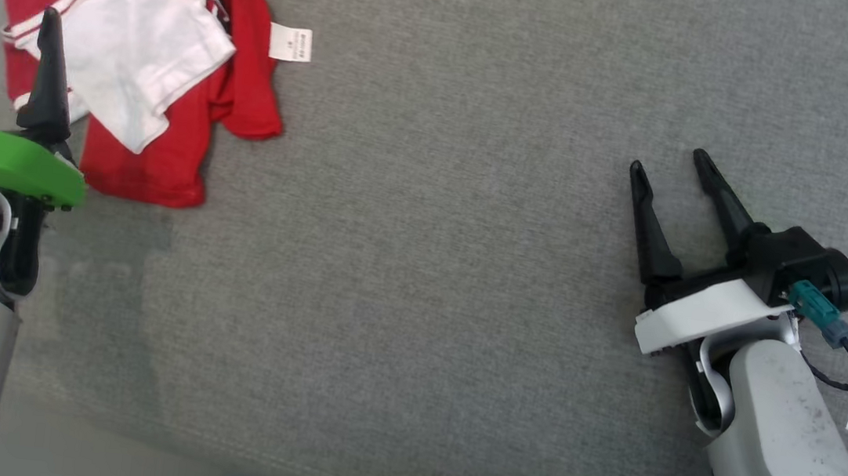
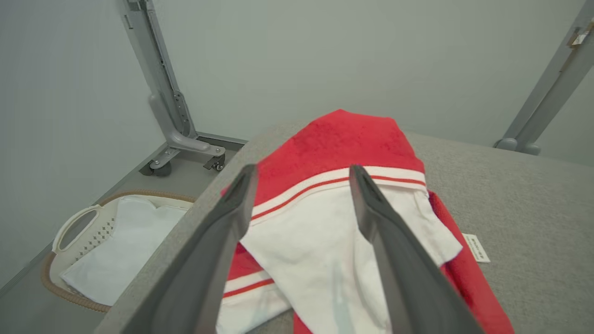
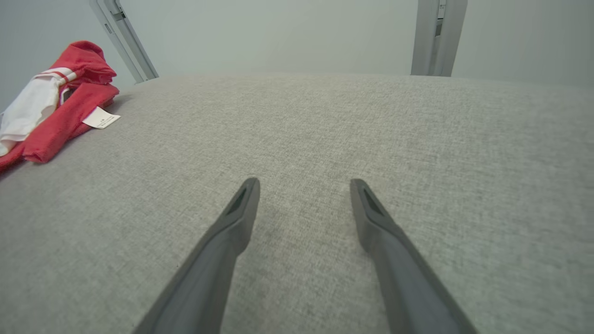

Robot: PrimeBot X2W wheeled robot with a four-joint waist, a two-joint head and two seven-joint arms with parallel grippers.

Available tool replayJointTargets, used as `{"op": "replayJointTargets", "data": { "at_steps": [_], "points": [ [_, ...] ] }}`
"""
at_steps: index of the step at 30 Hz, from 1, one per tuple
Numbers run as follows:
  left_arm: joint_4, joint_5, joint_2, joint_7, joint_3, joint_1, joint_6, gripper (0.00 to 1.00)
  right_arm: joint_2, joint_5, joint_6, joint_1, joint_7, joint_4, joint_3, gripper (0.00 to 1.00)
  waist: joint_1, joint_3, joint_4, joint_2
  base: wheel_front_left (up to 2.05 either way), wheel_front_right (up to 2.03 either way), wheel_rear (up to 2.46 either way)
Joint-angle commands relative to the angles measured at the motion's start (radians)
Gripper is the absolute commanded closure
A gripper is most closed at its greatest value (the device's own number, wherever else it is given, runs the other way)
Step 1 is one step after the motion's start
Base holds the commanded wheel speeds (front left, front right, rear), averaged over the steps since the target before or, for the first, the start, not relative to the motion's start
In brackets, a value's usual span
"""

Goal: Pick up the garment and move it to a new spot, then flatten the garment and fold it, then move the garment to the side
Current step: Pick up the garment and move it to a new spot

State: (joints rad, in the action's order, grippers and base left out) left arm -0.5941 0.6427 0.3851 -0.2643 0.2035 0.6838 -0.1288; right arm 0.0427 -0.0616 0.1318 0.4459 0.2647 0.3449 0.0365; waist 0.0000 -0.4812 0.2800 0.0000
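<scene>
Stock on your grey surface (image 1: 428, 270): one garment (image 1: 145, 59) — red, with white panels and striped trim — crumpled at the far left edge, with one white care label (image 1: 291, 43) sticking out on its right.

You have two end effectors. The left end effector (image 1: 15, 18) has its fingers spread at the garment's near-left side, gripping nothing. The right end effector (image 1: 668, 160) also has its fingers spread, well apart from the garment over bare fabric.

On the floor beside the surface — one basket (image 2: 95, 229) holding one white cloth (image 2: 125, 246).
</scene>
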Motion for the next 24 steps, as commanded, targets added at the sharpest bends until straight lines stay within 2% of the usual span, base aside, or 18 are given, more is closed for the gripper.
{"op": "replayJointTargets", "data": {
  "at_steps": [1, 7, 12, 13, 14, 15, 20, 24],
  "points": [
    [-0.028, 0.036, 0.032, 0.0, 0.024, 0.042, -0.003, 0.0, 0.017, -0.006, -0.002, -0.002, -0.001, 0.02, -0.013, 0.0, 0.0, -0.068, -0.074, 0.0, 0.0, 0.0, 0.0],
    [-0.152, 0.219, 0.071, 0.051, 0.163, 0.108, -0.003, 0.0, 0.02, -0.014, -0.003, -0.005, -0.005, 0.007, -0.02, 0.0, 0.0, -0.105, -0.129, 0.0, 0.0, 0.0, 0.0],
    [-0.229, 0.336, 0.082, 0.095, 0.232, 0.117, -0.003, 0.0, 0.024, -0.014, -0.003, -0.015, -0.008, 0.007, -0.036, 0.0, 0.0, -0.114, -0.15, 0.0, 0.0, 0.0, 0.0],
    [-0.245, 0.341, 0.082, 0.092, 0.247, 0.12, -0.003, 0.05, 0.024, -0.016, -0.004, -0.016, -0.008, 0.006, -0.039, 0.0, 0.0, -0.113, -0.152, 0.0, 0.0, 0.0, 0.0],
    [-0.251, 0.343, 0.083, 0.086, 0.264, 0.12, -0.003, 0.57, 0.024, -0.017, -0.004, -0.017, -0.008, 0.007, -0.04, 0.0, 0.0, -0.11, -0.153, 0.0, 0.0, 0.0, 0.0],
    [-0.26, 0.35, 0.082, 0.071, 0.278, 0.118, -0.003, 1.0, 0.024, -0.018, -0.004, -0.02, -0.008, 0.009, -0.042, 0.0, 0.0, -0.104, -0.153, 0.0, 0.0, 0.0, 0.0],
    [-0.252, 0.34, 0.108, 0.007, 0.304, 0.147, -0.003, 1.0, 0.02, -0.03, -0.005, -0.034, -0.008, 0.014, -0.046, 0.0, 0.0, -0.055, -0.149, 0.0, 0.0, 0.0, 0.0],
    [-0.162, 0.265, 0.14, -0.003, 0.226, 0.176, -0.003, 1.0, 0.013, -0.05, -0.003, -0.04, -0.006, 0.013, -0.04, 0.0, 0.0, -0.002, -0.152, 0.0, 0.0, 0.0, 0.0]
  ]
}}
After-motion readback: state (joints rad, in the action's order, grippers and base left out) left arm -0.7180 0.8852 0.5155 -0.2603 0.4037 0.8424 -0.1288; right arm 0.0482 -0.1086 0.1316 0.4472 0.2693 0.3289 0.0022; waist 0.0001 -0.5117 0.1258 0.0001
